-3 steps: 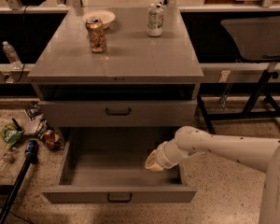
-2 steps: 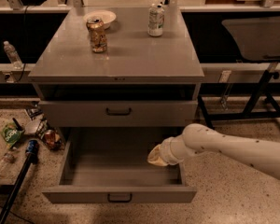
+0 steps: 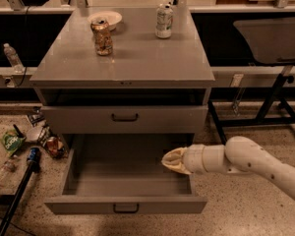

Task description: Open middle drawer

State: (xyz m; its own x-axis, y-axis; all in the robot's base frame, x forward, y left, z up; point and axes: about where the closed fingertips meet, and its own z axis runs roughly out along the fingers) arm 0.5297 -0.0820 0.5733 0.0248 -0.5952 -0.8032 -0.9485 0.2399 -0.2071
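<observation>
Drifted toward 2 o'clock | gripper (image 3: 173, 161) pinched together, empty, above pulled-out middle drawer (image 3: 88, 204) | top drawer (image 3: 78, 120) shut | speckled floor (image 3: 231, 220)

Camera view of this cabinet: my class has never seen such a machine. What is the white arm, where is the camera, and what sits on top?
The white arm belongs to a wheeled robot. Its tan tip is the gripper, hovering above the pulled-out middle drawer; it holds nothing I can see. The single camera looks down at the cabinet's front. The top drawer, with its black handle, sits just above. On the cabinet top stand a brown can, a pale can and a bowl.
</observation>
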